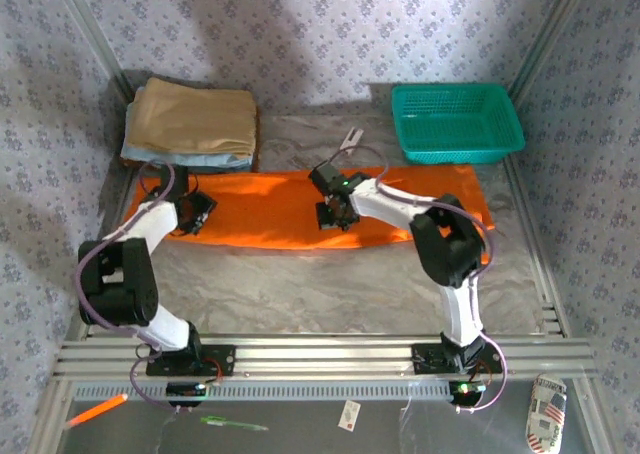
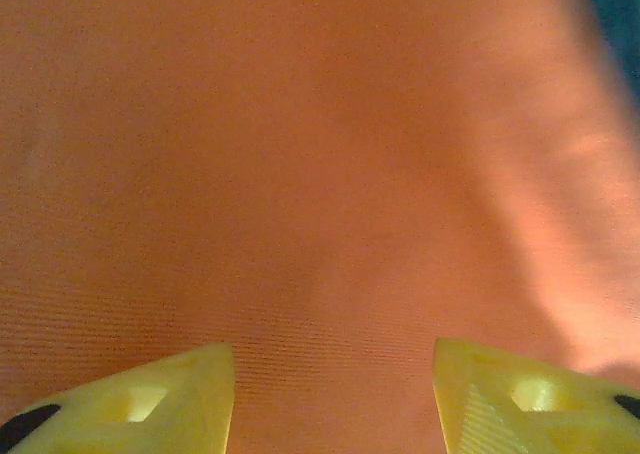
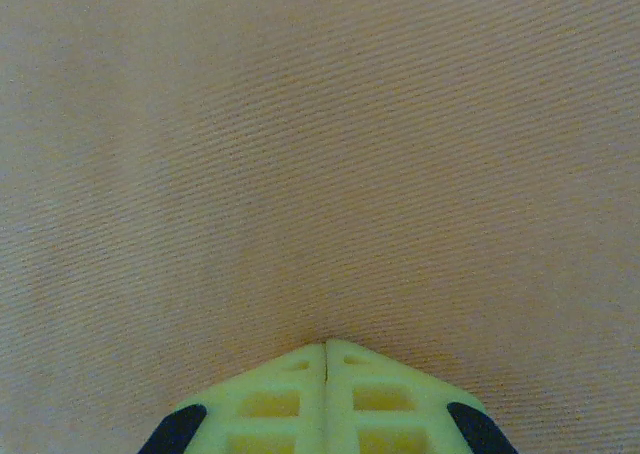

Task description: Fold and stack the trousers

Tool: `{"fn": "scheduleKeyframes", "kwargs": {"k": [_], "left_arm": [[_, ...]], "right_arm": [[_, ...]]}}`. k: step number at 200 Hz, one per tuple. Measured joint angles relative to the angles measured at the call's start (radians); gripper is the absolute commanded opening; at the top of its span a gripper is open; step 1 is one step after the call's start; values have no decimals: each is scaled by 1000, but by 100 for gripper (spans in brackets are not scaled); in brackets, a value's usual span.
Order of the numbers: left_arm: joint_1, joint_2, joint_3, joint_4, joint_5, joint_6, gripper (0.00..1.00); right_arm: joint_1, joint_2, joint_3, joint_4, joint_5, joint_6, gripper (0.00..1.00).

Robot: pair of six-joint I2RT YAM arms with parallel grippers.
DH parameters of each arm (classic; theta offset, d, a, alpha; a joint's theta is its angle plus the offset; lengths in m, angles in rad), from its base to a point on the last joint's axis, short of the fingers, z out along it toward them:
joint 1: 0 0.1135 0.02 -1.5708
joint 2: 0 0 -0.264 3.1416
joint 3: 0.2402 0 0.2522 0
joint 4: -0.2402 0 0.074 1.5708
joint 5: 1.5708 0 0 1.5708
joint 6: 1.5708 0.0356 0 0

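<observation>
The bright orange trousers (image 1: 270, 214) lie flat in a long band across the middle of the table, running left to right. My left gripper (image 1: 197, 214) sits low over their left end. In the left wrist view its yellow fingers (image 2: 150, 399) stand apart, open, with orange fabric (image 2: 300, 154) under the gap and nothing held. My right gripper (image 1: 333, 214) rests on the middle of the band. In the right wrist view its fingers (image 3: 326, 344) are shut together, tips touching the cloth (image 3: 320, 154), and no fabric shows between them.
A teal basket (image 1: 457, 122) stands at the back right. A tan folded cloth (image 1: 195, 117) lies on a light blue one (image 1: 180, 159) at the back left. A small white tag (image 1: 350, 139) lies behind the trousers. Grey table cover (image 1: 320, 284) stretches to the metal rail (image 1: 320, 359).
</observation>
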Motion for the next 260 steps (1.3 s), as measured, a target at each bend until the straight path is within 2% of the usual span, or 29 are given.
{"fn": "scheduleKeyframes", "kwargs": {"k": [36, 80, 102, 134, 144, 156, 168, 186, 205, 228, 260], "left_arm": [[27, -77, -129, 65, -17, -30, 50], [179, -278, -269, 11, 19, -37, 50], [248, -424, -308, -70, 29, -18, 51], [260, -620, -309, -159, 60, 15, 54], [259, -658, -309, -178, 79, 23, 54], [249, -682, -307, -190, 99, 30, 55], [205, -693, -307, -199, 102, 37, 56], [63, -697, -307, -201, 99, 41, 59], [-92, -686, -308, -190, 97, 48, 61], [-196, -632, -309, -167, 92, 51, 62], [-241, -564, -352, -114, 118, 67, 63]], "right_arm": [[44, -45, -81, 82, -16, 43, 0], [127, -161, -256, 165, -95, 103, 3], [163, -228, -312, 142, -124, 126, 14], [137, -406, -316, 19, -81, 132, 43], [87, -496, -311, -35, -47, 137, 51], [-16, -601, -304, -90, -6, 122, 55], [-193, -697, -301, -134, 34, 109, 59], [-500, -768, -303, -172, 76, 103, 61], [-740, -755, -310, -187, 88, 95, 64], [-883, -648, -298, -196, 65, 71, 64], [-953, -431, -271, -188, 16, 39, 64]]}}
